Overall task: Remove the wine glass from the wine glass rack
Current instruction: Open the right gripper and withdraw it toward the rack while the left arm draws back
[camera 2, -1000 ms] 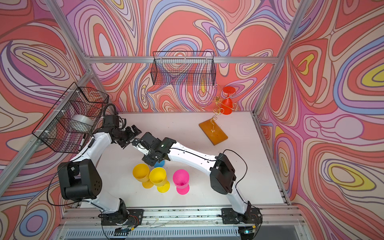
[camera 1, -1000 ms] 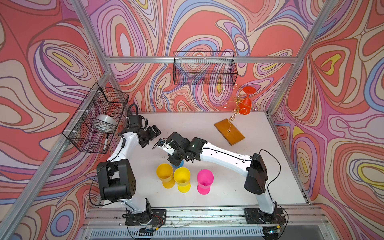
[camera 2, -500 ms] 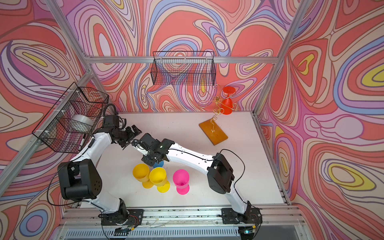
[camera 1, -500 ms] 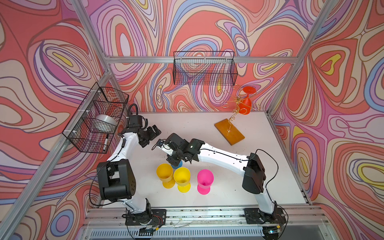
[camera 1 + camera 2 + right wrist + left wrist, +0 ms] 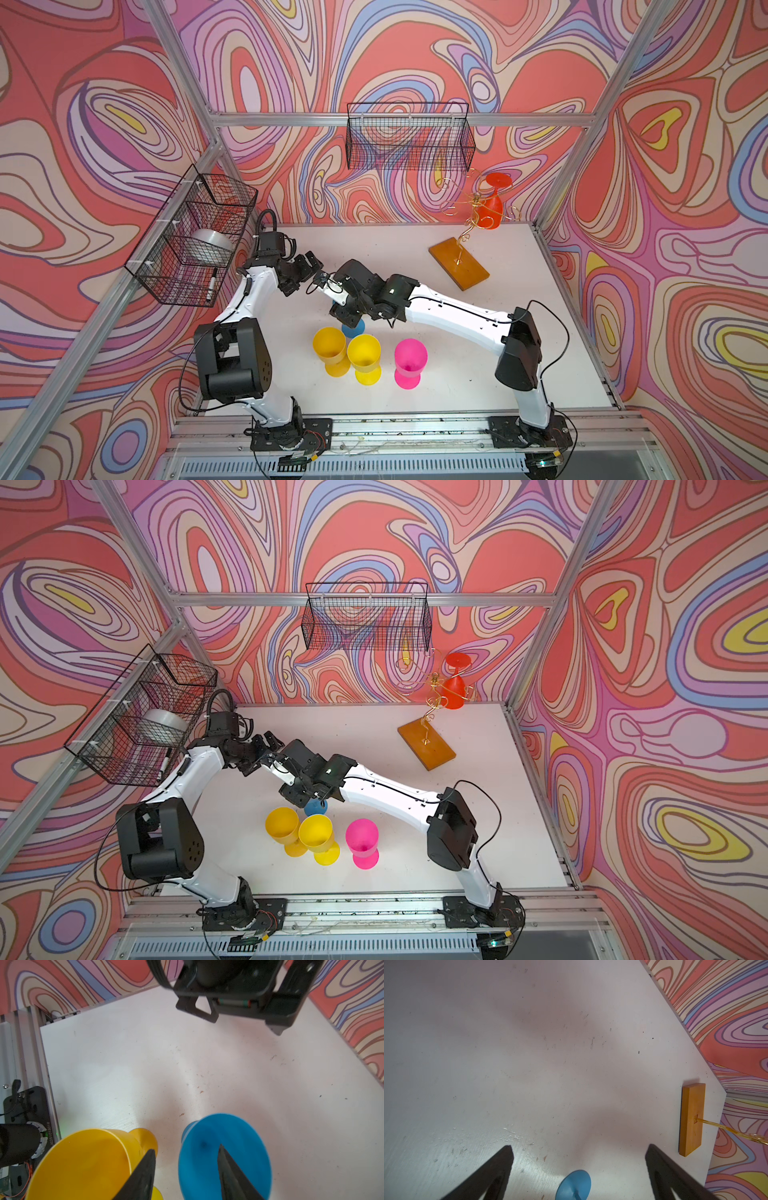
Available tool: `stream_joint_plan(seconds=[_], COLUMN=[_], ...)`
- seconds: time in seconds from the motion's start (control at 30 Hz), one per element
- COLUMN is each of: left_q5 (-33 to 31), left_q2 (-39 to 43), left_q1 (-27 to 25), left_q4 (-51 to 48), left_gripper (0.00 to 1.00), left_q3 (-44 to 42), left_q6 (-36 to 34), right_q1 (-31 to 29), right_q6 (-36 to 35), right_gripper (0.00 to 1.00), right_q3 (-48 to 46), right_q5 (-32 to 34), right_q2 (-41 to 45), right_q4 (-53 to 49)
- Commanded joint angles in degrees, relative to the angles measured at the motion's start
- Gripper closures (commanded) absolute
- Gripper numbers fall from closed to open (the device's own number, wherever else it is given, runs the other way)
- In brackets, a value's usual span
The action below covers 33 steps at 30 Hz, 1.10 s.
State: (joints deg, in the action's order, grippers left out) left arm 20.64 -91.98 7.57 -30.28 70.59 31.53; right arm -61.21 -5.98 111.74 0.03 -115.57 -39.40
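The wine glass rack (image 5: 459,266) (image 5: 428,748), gold wire on an amber base, stands at the back right in both top views. A red wine glass (image 5: 490,208) (image 5: 453,690) hangs upside down on it. A blue wine glass (image 5: 353,328) (image 5: 224,1157) stands upright on the table at mid-left. My right gripper (image 5: 348,316) (image 5: 186,1148) is open just above it, one finger over the bowl and one outside the rim. My left gripper (image 5: 316,268) (image 5: 579,1149) hovers wide open and empty beside it. The left wrist view shows the blue glass's foot (image 5: 575,1186).
Two yellow glasses (image 5: 329,343) (image 5: 364,353) and a pink glass (image 5: 410,357) stand upright in front of the blue one. A black mesh basket (image 5: 409,137) hangs on the back wall. Another mesh basket (image 5: 195,237) on the left wall holds a silver bowl.
My right gripper's jaws have parted and let go of the blue glass, which now stands by itself. The left arm has stayed put.
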Motion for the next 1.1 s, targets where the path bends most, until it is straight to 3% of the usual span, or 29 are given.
stream_joint_plan(seconds=[0.0, 0.43, 0.8, 1.07], left_q5=[0.92, 3.23, 0.20, -0.34], left_q2=[2.39, 7.10, 12.31, 18.77], left_q1=[0.60, -0.17, -4.12, -7.41], left_q4=[1.33, 6.31, 8.87, 14.63], left_gripper=[0.00, 0.00, 0.00, 0.00], left_q3=[-0.93, -4.22, -5.65, -9.41], left_q6=[-1.12, -1.06, -4.34, -6.69], right_q1=[-0.33, 0.16, 3.90, 10.26], right_q6=[-0.18, 3.28, 8.92, 12.60], right_gripper=[0.46, 0.28, 0.25, 0.26], right_q3=[-0.90, -11.39, -16.53, -19.37], right_q5=[0.22, 6.86, 9.72, 12.72], right_q2=[4.83, 13.77, 20.34, 27.25], right_q4=[3.15, 16.20, 21.72, 22.36])
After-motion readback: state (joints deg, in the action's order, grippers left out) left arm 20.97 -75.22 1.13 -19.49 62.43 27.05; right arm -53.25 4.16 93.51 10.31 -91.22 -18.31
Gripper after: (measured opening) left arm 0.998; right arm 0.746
